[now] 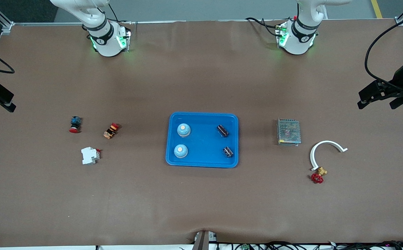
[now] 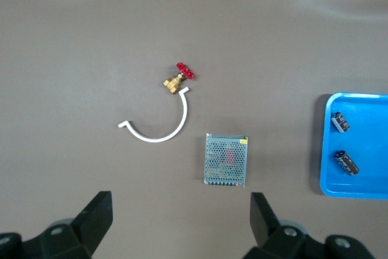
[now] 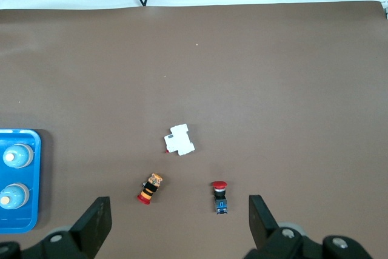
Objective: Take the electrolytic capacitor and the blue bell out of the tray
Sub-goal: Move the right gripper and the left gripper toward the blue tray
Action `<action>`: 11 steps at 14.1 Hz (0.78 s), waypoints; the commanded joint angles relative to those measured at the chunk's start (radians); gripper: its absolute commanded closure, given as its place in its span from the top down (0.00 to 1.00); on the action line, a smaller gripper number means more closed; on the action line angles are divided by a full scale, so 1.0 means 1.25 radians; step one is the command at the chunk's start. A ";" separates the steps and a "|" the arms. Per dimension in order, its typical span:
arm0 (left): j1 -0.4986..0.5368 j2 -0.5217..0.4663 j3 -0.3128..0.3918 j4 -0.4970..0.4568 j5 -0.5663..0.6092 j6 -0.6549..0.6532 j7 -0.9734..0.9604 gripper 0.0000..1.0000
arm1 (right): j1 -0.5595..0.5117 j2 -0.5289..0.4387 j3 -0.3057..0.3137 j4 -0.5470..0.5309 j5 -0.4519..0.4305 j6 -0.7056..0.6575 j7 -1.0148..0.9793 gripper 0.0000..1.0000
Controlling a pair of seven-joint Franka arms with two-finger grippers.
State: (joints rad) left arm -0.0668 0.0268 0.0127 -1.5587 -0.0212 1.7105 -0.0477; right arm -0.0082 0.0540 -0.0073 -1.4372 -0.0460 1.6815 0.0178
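A blue tray (image 1: 204, 146) lies mid-table. In it stand two light-blue bells (image 1: 184, 130) (image 1: 181, 151) on the side toward the right arm's end, and two dark capacitors (image 1: 223, 131) (image 1: 228, 151) lie on the side toward the left arm's end. My left gripper (image 2: 180, 210) hangs open and empty high over the table near the metal box; its view catches the capacitors (image 2: 340, 121) (image 2: 346, 162). My right gripper (image 3: 179, 210) is likewise open and empty, high over the two push buttons, with the bells (image 3: 17, 156) (image 3: 12, 195) at its view's edge.
Toward the left arm's end lie a perforated metal box (image 1: 288, 132), a white curved piece (image 1: 312, 160) and a brass valve with a red handle (image 1: 318, 175). Toward the right arm's end lie a blue-and-red button (image 1: 75, 124), an orange-and-red button (image 1: 111, 130) and a white breaker (image 1: 90, 155).
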 commanded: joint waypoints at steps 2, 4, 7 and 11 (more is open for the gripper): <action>0.004 0.007 -0.003 0.020 0.003 -0.015 -0.007 1.00 | -0.002 0.001 0.002 -0.001 0.011 0.005 -0.008 1.00; 0.004 0.008 -0.002 0.020 0.005 -0.015 -0.007 1.00 | 0.003 0.001 0.002 -0.001 0.011 0.005 -0.008 1.00; 0.004 0.019 -0.002 0.020 0.010 -0.015 -0.010 1.00 | 0.002 0.001 0.002 -0.001 0.011 0.002 -0.008 1.00; -0.003 0.062 -0.002 0.020 0.013 -0.015 -0.012 1.00 | 0.000 0.001 0.002 -0.001 0.010 0.002 -0.008 1.00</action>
State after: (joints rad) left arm -0.0669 0.0610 0.0152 -1.5592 -0.0212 1.7070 -0.0478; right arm -0.0054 0.0572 -0.0050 -1.4373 -0.0460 1.6816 0.0154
